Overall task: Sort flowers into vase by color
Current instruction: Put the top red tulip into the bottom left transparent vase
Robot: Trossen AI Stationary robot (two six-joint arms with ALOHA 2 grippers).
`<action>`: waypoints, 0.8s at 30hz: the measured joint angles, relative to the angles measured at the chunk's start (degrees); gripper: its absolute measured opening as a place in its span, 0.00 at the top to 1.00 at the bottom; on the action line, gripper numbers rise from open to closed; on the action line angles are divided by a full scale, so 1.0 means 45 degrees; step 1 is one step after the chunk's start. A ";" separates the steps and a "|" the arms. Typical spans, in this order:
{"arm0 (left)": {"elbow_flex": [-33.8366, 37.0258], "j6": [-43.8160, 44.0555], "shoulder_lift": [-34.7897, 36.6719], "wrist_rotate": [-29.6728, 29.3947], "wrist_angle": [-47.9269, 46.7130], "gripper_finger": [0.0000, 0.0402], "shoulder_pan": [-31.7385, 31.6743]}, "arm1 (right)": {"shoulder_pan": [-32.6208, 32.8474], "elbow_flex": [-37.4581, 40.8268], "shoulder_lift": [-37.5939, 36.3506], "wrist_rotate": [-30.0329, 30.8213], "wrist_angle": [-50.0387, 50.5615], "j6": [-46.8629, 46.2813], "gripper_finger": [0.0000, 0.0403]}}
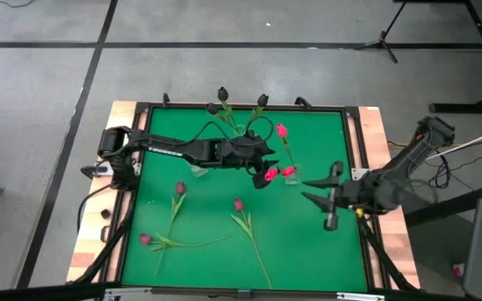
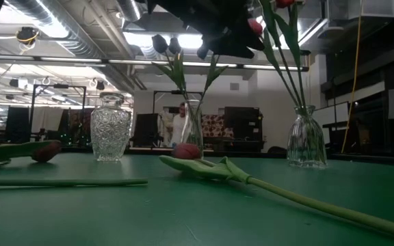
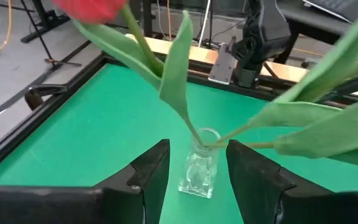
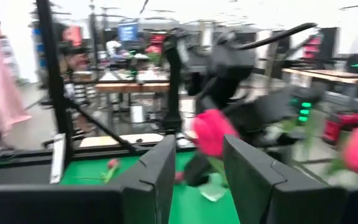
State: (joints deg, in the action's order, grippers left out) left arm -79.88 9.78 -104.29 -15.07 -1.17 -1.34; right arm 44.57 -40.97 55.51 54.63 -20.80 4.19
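Green tabletop [image 1: 308,242], 3 glass vases standing, 3 tulips not yet sorted.

- Left end effector [image 1: 263,170]: held over the middle of the tabletop, higher than the small vase [image 3: 199,171] and to its left. Fingers are seen spread apart in the left wrist view, with nothing gripped between them. The vase and its stems are framed in the gap below.
- Small vase: already filled with bright pink-red tulips [image 1: 281,130], heads leaning outward.
- Back vase [image 1: 241,130]: dark-headed tulips [image 1: 222,93] are held in it.
- Cut-glass vase [image 2: 111,133]: no flower is seen in it.
- Right end effector [image 4: 196,155]: moving near the right edge, aimed toward the small vase. Fingers are parted and nothing is held.

Loose tulips, all lying flat:
1. Middle tulip [image 1: 238,205]: head toward the vases, stem running away toward the front edge.
2. Left tulip [image 1: 179,190]: head up, stem slanting to the front left.
3. Front-left tulip [image 1: 145,240]: stem laid roughly across the tabletop.

The middle tulip is judged the likely next pick. It lies just in front of the left end effector, which is clearly nearer than the right. A grip across the stem, square to its long axis, is judged necessary.
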 joint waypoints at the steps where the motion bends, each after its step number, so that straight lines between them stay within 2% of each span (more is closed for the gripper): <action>1: 0.0000 0.0004 0.0000 0.0005 0.0001 0.61 0.0005 | -0.0365 0.0000 0.0238 -0.0568 -0.0161 -0.0075 0.67; 4: 0.0000 0.0000 0.0000 0.0007 -0.0048 0.61 0.0005 | -0.1223 -0.0054 0.0972 -0.1791 -0.0684 -0.0293 0.67; 8: 0.0000 -0.0127 0.0000 -0.0112 0.0098 0.61 -0.0005 | -0.1856 -0.0840 0.2207 -0.2661 -0.0675 -0.0325 0.67; 15: 0.0000 -0.0204 0.0000 -0.0121 0.0809 0.61 -0.0092 | -0.2195 -0.3290 0.4477 -0.2938 0.1045 0.0048 0.67; 17: 0.0005 -0.0209 0.0000 -0.0121 0.1076 0.61 -0.0126 | -0.2191 -0.3939 0.5044 -0.2807 0.1313 0.0131 0.67; 24: 0.0005 -0.0209 0.0000 -0.0121 0.1161 0.61 -0.0132 | -0.2362 -0.5210 0.6292 -0.0453 0.1957 0.0783 0.67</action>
State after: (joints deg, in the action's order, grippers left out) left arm -79.85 8.84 -104.29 -15.61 4.05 -1.94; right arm 33.94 -64.41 83.83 52.59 -11.99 7.71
